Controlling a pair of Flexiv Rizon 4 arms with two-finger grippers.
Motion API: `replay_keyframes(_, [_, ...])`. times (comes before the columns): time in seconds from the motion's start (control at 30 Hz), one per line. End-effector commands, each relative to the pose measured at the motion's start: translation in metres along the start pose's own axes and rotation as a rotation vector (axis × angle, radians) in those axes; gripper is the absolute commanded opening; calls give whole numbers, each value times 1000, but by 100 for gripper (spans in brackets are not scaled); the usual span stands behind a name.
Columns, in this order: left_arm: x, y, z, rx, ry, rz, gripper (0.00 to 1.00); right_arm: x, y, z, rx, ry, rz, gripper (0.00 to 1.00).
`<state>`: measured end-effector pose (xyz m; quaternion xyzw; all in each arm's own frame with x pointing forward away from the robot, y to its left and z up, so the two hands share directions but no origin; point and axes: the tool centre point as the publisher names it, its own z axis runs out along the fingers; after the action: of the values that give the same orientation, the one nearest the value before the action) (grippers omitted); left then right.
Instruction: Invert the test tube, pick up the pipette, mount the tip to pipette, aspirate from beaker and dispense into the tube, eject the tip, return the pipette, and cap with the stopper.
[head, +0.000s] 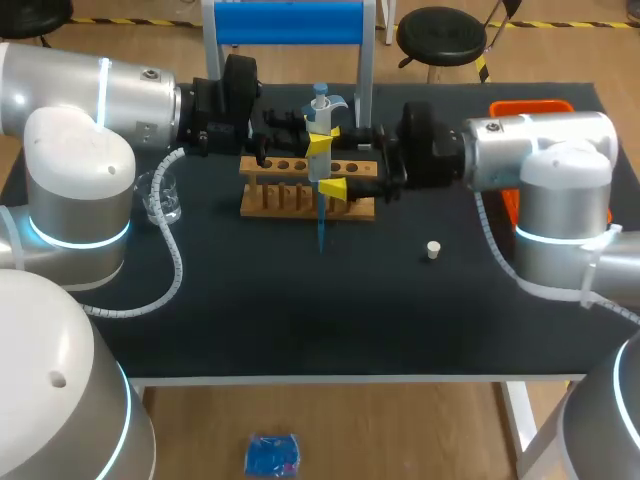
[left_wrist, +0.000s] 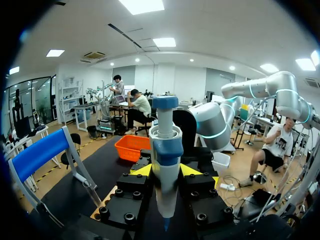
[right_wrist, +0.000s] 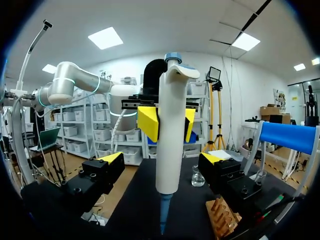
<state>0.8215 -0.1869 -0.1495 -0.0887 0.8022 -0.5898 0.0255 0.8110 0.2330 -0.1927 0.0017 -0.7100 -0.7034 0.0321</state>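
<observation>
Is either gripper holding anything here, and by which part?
The left gripper holds the pipette by the middle of its white body. The right gripper is open, fingers either side, not touching.

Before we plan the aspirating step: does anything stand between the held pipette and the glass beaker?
Nothing visible does. The white and blue pipette, gripped by the left pincer, hangs beside the wooden test tube rack; the clear glass beaker stands apart beyond the rack's left end.
</observation>
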Motion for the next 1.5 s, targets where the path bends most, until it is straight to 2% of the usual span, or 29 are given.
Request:
replay_keyframes(0.03, [0,-1,0,-1,-1,-1,0,-6,-1,6,-7,9,3,100])
replay_keyframes(0.5, [0,-1,0,-1,-1,-1,0,-13,2,15,-5,23,3,100])
replay_keyframes(0.53, [0,-1,0,-1,-1,-1,0,-13,2,15,-5,24,3,97])
replay_keyframes(0.57, [0,-1,0,-1,-1,-1,0,-14,2,15,-4,24,2,82])
replay_keyframes(0.6, [0,-1,0,-1,-1,-1,0,-14,2,15,-4,24,1,73])
replay_keyframes(0.63, [0,-1,0,-1,-1,-1,0,-14,2,15,-3,24,1,68])
replay_keyframes(0.67, [0,-1,0,-1,-1,-1,0,-14,2,15,-2,24,0,50])
replay_keyframes(0.7, [0,-1,0,-1,-1,-1,0,-14,2,15,1,24,-1,46])
replay_keyframes(0.83, [0,-1,0,-1,-1,-1,0,-15,2,15,11,27,1,35])
replay_keyframes(1.07, [0,-1,0,-1,-1,-1,0,-15,3,16,28,39,-1,24])
replay_keyframes(1.3, [0,-1,0,-1,-1,-1,0,-14,4,17,38,52,-5,0])
replay_keyframes(1.5, [0,-1,0,-1,-1,-1,0,-13,4,19,41,66,0,0])
